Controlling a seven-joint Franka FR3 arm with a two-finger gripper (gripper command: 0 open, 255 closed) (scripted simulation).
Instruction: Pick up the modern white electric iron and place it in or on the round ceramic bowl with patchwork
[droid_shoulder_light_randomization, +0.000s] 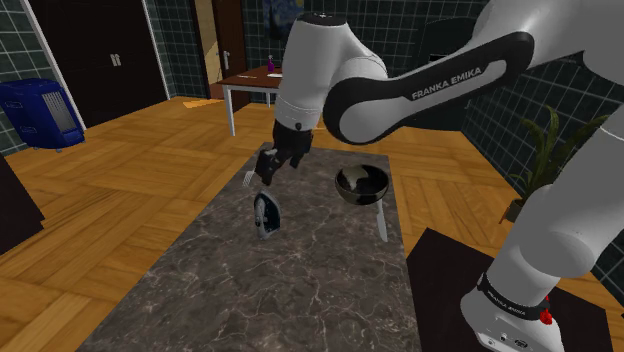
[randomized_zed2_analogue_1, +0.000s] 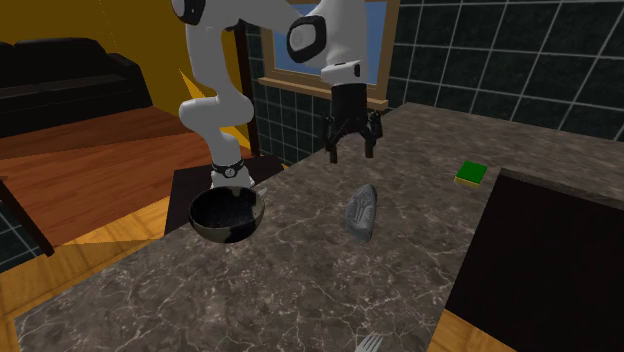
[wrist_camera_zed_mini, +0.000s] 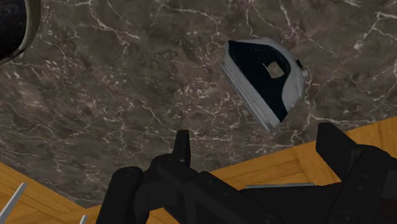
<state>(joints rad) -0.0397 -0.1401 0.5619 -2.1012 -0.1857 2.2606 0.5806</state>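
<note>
I have the pincer (randomized_zed2_analogue_1: 352, 150) spread wide with nothing between its fingers, hovering above the marble table (randomized_zed2_analogue_1: 300, 290). In the shoulder view it hangs just beyond the far end of the electric iron (randomized_zed2_analogue_1: 361, 212). The iron rests on the table about mid-way across, its white-grey shell wrapped around a dark blue face. It seems to lie tipped rather than flat on its sole, though I cannot tell exactly how.

The step in hand, as I read it, is lining up for the grasp. I would bring the pincer back toward the near side until the iron sits squarely between the fingers in the wrist view. Then I would turn the wrist so the jaws cross the iron's narrow width, not its length, and lower straight down. Closing low on the body should keep it from slipping.

The dark, glossy bowl (randomized_zed2_analogue_1: 205, 222) stands to the shoulder view's right of the iron, apart from it, with a knife (droid_shoulder_light_randomization: 381, 222) lying just near of it.
</note>
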